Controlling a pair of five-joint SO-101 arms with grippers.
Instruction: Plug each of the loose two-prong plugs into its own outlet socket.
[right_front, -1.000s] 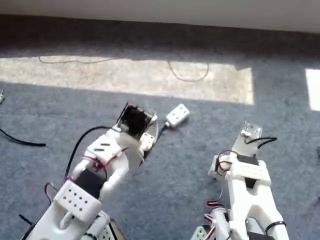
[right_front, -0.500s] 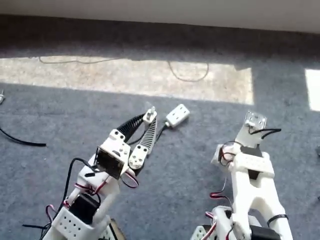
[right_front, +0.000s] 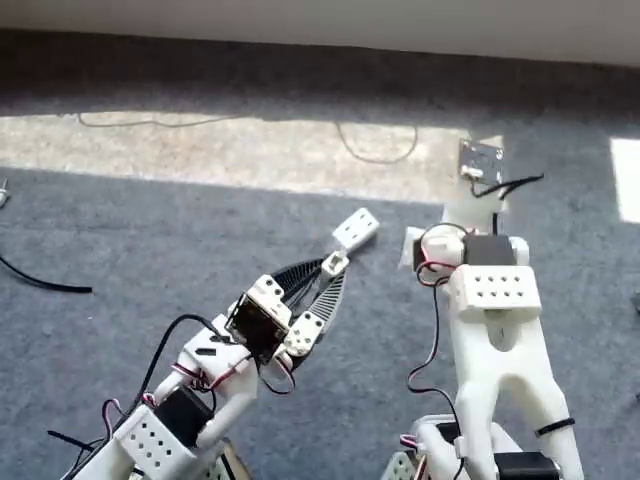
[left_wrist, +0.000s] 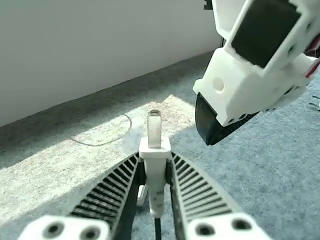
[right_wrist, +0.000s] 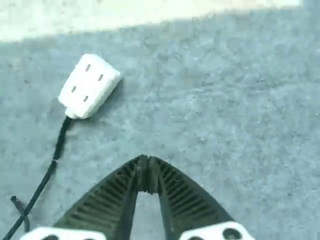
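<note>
Smooth plastic plug (left_wrist: 155, 152), ribbed black fingers (left_wrist: 114, 196), rough grey carpet (right_wrist: 225, 100).

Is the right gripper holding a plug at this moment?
No, the right gripper is shut with nothing between its fingertips, over bare carpet.

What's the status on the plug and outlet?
Left gripper shut on plug, prongs out. Right gripper shut, empty. Outlet on carpet, unplugged. Right arm close by.

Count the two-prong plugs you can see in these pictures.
1. The plug is clamped in the left pincer, prongs pointing away from the arm, close to the white socket block on the carpet. Others may lie out of sight.
</note>
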